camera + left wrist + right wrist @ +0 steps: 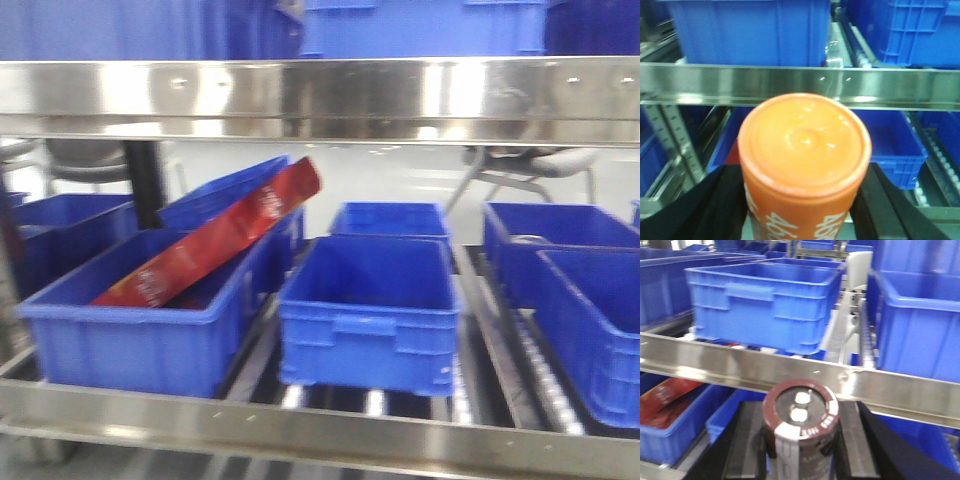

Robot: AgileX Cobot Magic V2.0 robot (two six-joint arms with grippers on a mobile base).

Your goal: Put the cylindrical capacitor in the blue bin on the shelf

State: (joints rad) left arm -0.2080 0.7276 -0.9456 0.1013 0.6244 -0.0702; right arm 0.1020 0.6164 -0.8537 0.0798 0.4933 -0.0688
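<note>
- Cylindrical capacitor with a dark brown sleeve and a dark top bearing two silvery terminals stands upright in the right gripper. Its black fingers are pinched against the sleeve on both sides, on the near side of the front rail.
- The left gripper is clamped the same way on an orange cylindrical can with white print, held upright in front of the rail.
- On the stainless steel shelf, the middle blue plastic bin sits open and looks empty.
- The left blue bin holds a flat red package that leans tilted, its far end sticking up above the rim.
- More blue bins stand far behind the middle one and to the right. What they hold is too blurred to tell.
- Another blue bin sits on the tier above.
- A broad reflective upper rail crosses above the bins, and a lower front rail runs just near of them. The open gap between the two rails leaves the bin tops reachable.
- The bins rest on roller tracks, with narrow gaps between neighbours.
- Beyond the shelf are a pale floor and grey chairs.
</note>
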